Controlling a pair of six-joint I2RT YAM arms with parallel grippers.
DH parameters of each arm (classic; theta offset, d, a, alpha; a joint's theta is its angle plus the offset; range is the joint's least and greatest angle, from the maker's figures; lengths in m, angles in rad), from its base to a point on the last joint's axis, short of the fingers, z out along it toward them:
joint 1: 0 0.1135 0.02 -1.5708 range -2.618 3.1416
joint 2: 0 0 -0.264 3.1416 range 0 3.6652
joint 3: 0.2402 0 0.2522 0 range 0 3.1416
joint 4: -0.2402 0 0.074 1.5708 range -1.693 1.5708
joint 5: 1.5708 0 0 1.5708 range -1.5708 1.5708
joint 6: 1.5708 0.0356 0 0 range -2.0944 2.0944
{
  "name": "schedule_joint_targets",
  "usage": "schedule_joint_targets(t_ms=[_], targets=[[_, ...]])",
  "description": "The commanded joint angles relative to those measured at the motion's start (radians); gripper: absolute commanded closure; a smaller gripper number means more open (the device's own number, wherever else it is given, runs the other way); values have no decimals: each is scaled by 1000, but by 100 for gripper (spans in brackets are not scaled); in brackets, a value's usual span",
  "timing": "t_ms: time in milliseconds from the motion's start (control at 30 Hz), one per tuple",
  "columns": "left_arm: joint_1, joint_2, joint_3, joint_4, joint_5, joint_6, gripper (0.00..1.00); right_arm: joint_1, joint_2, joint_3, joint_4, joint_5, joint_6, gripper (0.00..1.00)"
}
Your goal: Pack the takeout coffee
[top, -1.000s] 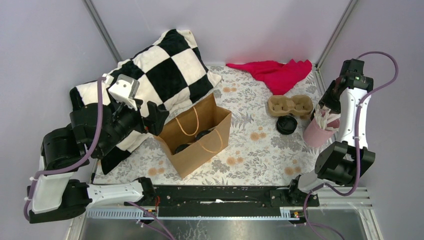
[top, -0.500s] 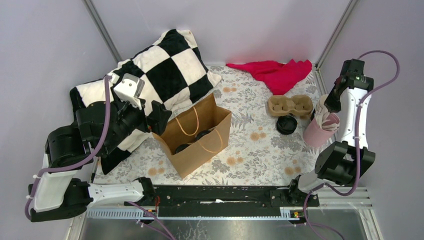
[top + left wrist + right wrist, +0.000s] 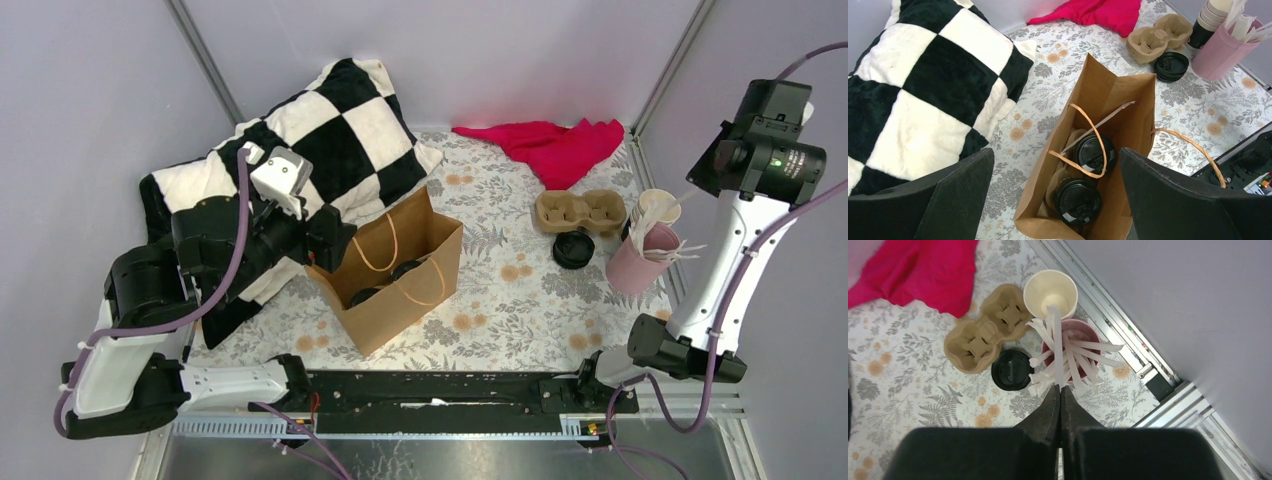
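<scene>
From above, the left arm [image 3: 150, 300] is bent at the elbow, with its wrist over the near edge of the checkered pillow [image 3: 300, 140]. The left end effector [image 3: 325, 232] hangs just beside the far left edge of the brown paper bag [image 3: 395, 290]. The bag stands open in the middle of the table [image 3: 500, 300], with two coffee cups [image 3: 405, 270] inside. The right arm [image 3: 730, 250] stands tall at the right edge, its wrist high above the pink cup [image 3: 640, 265].

From the left wrist, the end effector's fingers [image 3: 955, 195] are spread wide on either side of the bag's mouth, touching nothing. The two lidded cups sit side by side on the bag's floor, and a paper handle arches over the far one.

From the right wrist, the right end effector [image 3: 1060, 390] is pressed together, pinching one white stick [image 3: 1057, 347] above the pink cup, where more sticks fan out. A white cup [image 3: 1050, 290] stands just beyond it. A cardboard cup carrier [image 3: 988, 327] and a black lid [image 3: 1010, 370] lie to the left. Whether a cup sits under that lid cannot be told. A red cloth [image 3: 923, 270] lies at the far side.
</scene>
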Motion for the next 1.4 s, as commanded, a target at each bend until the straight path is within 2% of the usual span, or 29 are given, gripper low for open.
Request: schedule_joint_targets(t_ms=[0, 133, 233, 300, 333, 400, 467, 500, 567, 667, 700, 767, 933, 1033, 1167, 1267, 1367], targets=[[-5, 11, 35, 57, 29, 22, 1, 0, 35, 141, -121, -45, -17, 100], [-5, 5, 43, 58, 24, 1, 1, 0, 43, 278, -122, -211, 6, 100], [-5, 1, 46, 64, 18, -15, 1, 1, 46, 341, -26, -492, 15, 100], [-5, 0, 57, 70, 12, -20, 1, 1, 5, 269, 152, -735, 64, 100], [-5, 2, 64, 73, 7, -20, 1, 1, -38, 163, 282, -868, 107, 100], [-5, 4, 75, 76, -2, -24, 1, 3, -104, -36, 618, -1130, 292, 100], [-5, 8, 86, 79, -16, -29, 1, 31, -124, -179, 937, -1302, 533, 100], [-6, 7, 88, 81, -24, -34, 1, 65, -113, -187, 1002, -1350, 596, 100], [-4, 7, 88, 88, -39, -42, 1, 155, -50, -103, 917, -1399, 572, 100], [-5, 8, 84, 94, -58, -49, 1, 309, 61, 98, 621, -1396, 409, 100], [-6, 9, 82, 94, -63, -50, 1, 342, 78, 124, 580, -1390, 398, 100], [-4, 12, 81, 87, -64, -57, 1, 416, 81, 107, 559, -1383, 389, 100], [-4, 11, 88, 57, -63, -109, 1, 483, 73, 119, 271, -1265, 163, 100], [-5, -3, 78, 62, -56, -152, 1, 528, 29, 60, 202, -1200, 88, 100], [-4, -14, 67, 71, -40, -180, 1, 653, 0, -9, 91, -1049, 3, 100], [-4, -13, 68, 69, -24, -183, 1, 731, -2, -18, 28, -930, -25, 100], [-4, -19, 62, 66, -13, -192, 1, 756, 2, 3, 0, -843, -38, 100]])
